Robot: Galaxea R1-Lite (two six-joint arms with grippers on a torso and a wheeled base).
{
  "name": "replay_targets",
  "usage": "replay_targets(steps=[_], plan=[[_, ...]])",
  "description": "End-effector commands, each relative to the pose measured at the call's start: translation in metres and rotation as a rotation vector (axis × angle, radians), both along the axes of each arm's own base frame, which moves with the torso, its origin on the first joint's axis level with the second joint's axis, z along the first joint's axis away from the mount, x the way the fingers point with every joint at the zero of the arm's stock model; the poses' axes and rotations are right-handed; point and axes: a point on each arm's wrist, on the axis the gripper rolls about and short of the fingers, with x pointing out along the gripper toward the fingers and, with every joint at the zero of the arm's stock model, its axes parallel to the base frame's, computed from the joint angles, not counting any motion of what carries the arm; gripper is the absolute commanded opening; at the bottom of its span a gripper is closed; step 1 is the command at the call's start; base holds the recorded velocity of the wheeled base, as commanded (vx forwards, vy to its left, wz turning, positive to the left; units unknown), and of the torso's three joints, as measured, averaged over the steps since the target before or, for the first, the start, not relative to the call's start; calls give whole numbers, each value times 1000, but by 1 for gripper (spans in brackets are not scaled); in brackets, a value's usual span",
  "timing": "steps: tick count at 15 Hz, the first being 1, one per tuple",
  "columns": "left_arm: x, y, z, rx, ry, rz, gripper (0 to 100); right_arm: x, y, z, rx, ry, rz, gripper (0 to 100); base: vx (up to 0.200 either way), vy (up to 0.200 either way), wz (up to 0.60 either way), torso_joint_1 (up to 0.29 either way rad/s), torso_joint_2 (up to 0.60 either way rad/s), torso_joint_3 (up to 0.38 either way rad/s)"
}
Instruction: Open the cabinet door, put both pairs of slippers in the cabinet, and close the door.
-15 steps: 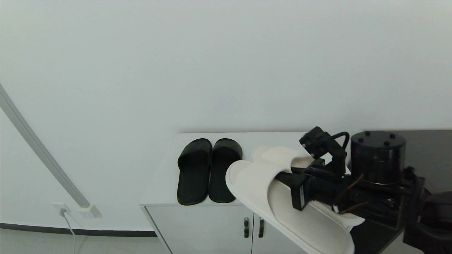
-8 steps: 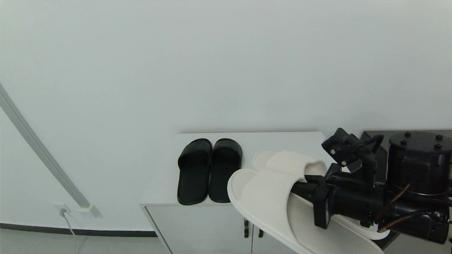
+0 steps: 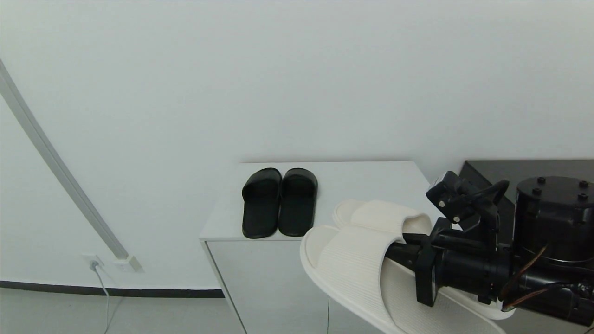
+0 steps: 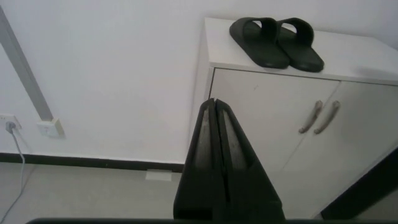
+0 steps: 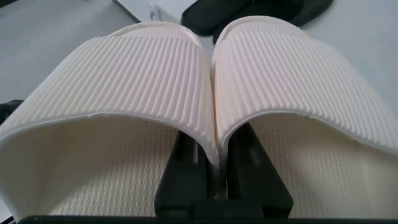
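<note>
Hanging nearest the head camera, the pair of white slippers is held by the right gripper. One finger is pushed into each slipper, and the two adjoining strap walls are pinched firmly between the fingers. The pair is carried side by side with the toes pointed toward the cabinet, in front of its right half and clear of its top.

The left gripper is seen lower down, facing the cabinet front. Its fingers are pressed flat together and nothing is caught between them.

Beyond it, both cabinet doors are seen closed. Two slim handles are set side by side where the doors meet.

On the cabinet top, toward its left side, the pair of black slippers is laid flat. The two are touching each other, with their toes toward the wall and their heels at the front edge.

A dark surface is set just beside the cabinet on its right. Against the white wall to the left, a grey strip is run slantwise down to a wall socket, into which a cable is plugged.
</note>
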Motion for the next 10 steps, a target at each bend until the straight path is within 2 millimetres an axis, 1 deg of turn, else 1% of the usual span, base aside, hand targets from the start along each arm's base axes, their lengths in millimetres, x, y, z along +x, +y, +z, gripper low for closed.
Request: replay_targets(steps=[1,3,10], plan=[[0,0,0,0,1,2,0,-1,0,-3,-8,7,5,0,-200,0,0,2,-2,-2],[0,0,0,0,1,1,0,-2,0,-5,-18,11,13,0,-200,0,0,2,2,2],[0,0,0,0,1,1,0,-3,-1,-9,-34,10,32,0,0,0,0,0,0,0]])
